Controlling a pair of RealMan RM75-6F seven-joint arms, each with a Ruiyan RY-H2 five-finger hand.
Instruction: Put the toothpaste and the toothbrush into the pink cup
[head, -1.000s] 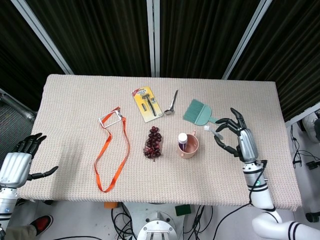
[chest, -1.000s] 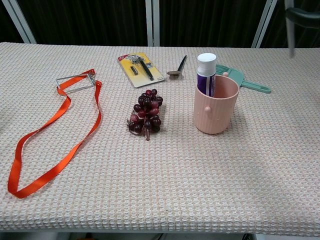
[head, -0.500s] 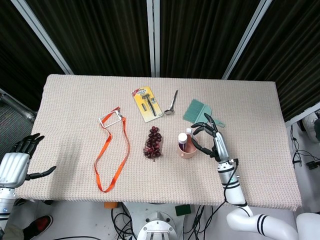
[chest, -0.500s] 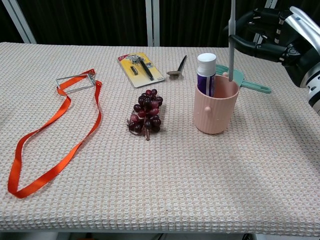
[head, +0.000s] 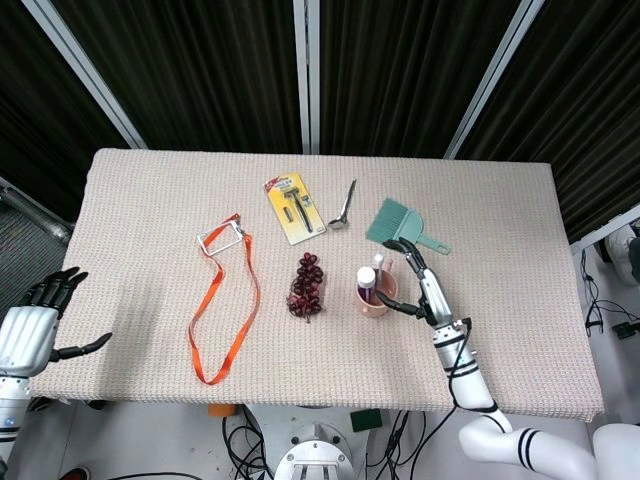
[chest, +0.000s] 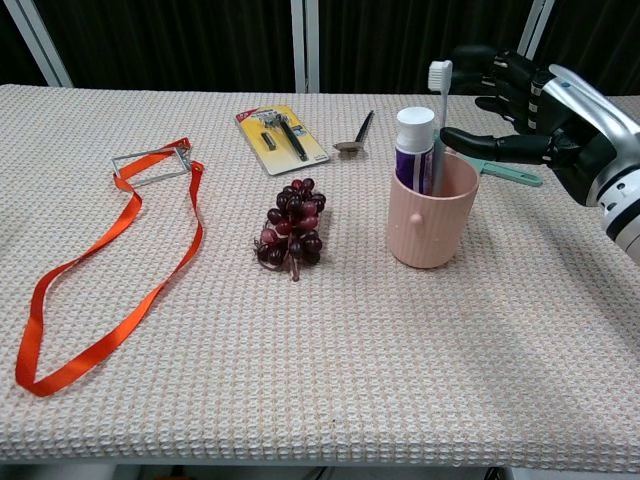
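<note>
The right hand (chest: 545, 125), fingers spread and holding nothing, hovers just right of the pink cup (chest: 431, 222), where the toothbrush (chest: 438, 110) stands upright beside the toothpaste (chest: 412, 143), while the left hand (head: 35, 325) rests released off the table's near-left edge.

Bright, even light falls from overhead onto the beige woven tablecloth (head: 480, 330), and shadows are soft and faint, pooling just under objects. The dark ribbed curtains (head: 200, 70) behind stay nearly black. Both views are sharp, without glare; the chest view bends slightly at its edges.
</note>
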